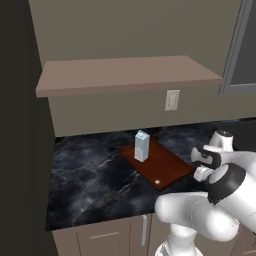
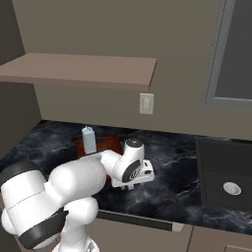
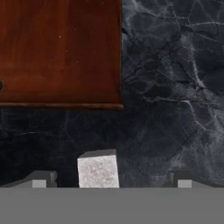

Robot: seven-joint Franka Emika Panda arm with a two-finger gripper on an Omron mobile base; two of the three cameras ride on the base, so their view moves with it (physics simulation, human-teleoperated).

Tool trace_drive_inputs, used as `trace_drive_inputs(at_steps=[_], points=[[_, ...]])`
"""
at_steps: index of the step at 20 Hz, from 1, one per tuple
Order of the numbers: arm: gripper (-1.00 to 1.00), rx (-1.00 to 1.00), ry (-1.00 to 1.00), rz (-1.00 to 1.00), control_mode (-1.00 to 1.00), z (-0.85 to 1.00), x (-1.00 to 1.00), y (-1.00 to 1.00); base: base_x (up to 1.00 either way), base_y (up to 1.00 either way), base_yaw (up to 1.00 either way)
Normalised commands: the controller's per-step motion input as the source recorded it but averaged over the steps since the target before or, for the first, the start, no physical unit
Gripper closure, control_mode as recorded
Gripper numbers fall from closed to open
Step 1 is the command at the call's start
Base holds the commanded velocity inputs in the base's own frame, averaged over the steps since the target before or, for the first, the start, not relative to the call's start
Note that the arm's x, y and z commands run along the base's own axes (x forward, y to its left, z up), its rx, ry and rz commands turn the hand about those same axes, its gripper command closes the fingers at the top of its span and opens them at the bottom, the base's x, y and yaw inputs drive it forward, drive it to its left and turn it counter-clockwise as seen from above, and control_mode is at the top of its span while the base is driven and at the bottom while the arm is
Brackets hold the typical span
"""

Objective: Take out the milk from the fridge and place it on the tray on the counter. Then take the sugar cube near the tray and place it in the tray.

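Observation:
The milk [image 1: 142, 145] [image 2: 88, 139] stands upright on the far part of the reddish-brown tray [image 1: 167, 167] [image 2: 107, 143] [image 3: 61, 52] on the black marble counter [image 1: 90, 175] [image 3: 175, 87]. The sugar cube [image 3: 98, 169] lies on the counter just off the tray's edge near a corner. My gripper [image 3: 111, 181] [image 1: 201, 172] [image 2: 129, 185] hangs low over the cube, beside the tray's right corner. It is open, one fingertip on each side of the cube, neither touching it. The fridge's dark side [image 1: 20, 150] stands at the counter's left end.
A brown shelf [image 1: 125, 75] juts from the wall above the counter, with a wall outlet [image 1: 172, 100] beneath it. A dark inset panel with a round part [image 2: 226, 179] lies to the right. A tiny white speck [image 1: 157, 182] sits by the tray's front edge.

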Motion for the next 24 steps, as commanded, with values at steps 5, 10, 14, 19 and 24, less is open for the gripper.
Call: trace_drive_inputs(at_steps=[5, 10, 14, 19, 24], points=[[-1.00, 0.00, 0.00, 0.00, -1.00, -0.16, 0.01, 0.00, 0.00, 0.00, 0.00], [1.00, 0.00, 0.00, 0.00, -1.00, -0.14, 0.03, 0.08, 0.00, 0.00, 0.00], [1.00, 0.00, 0.00, 0.00, -1.00, -0.07, 0.03, 0.14, 0.00, 0.00, 0.00], [1.00, 0.00, 0.00, 0.00, -1.00, -0.10, 0.01, 0.30, 0.00, 0.00, 0.00], [1.00, 0.00, -0.06, -0.03, -1.00, 0.07, -0.33, 0.12, 0.00, 0.00, 0.00]])
